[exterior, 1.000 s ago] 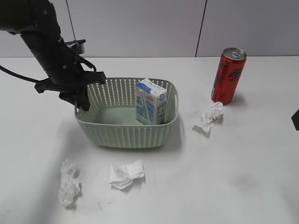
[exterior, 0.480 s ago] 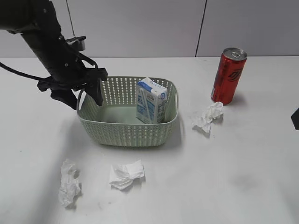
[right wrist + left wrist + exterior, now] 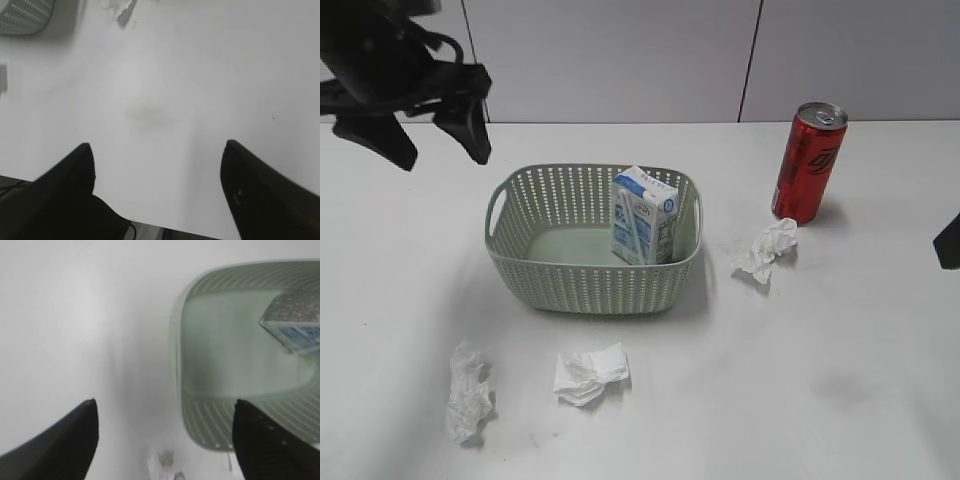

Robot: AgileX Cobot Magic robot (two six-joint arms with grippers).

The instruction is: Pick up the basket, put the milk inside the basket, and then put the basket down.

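The left gripper [image 3: 438,150] has lifted off the basket [image 3: 590,282] rim, jaws spread, empty. Basket sits mid-table, milk [image 3: 642,217] upright inside, right side. Right gripper [image 3: 157,187] spread wide over bare table.

Red can [image 3: 809,161] upright; three crumpled tissues [image 3: 589,374] scattered on table [image 3: 840,360].

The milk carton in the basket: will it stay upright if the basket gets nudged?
Probably tippy: the milk stands tall on a narrow base. It sits near the right wall of the basket, which might catch it. Looks small, likely light, so a bump could shift it.
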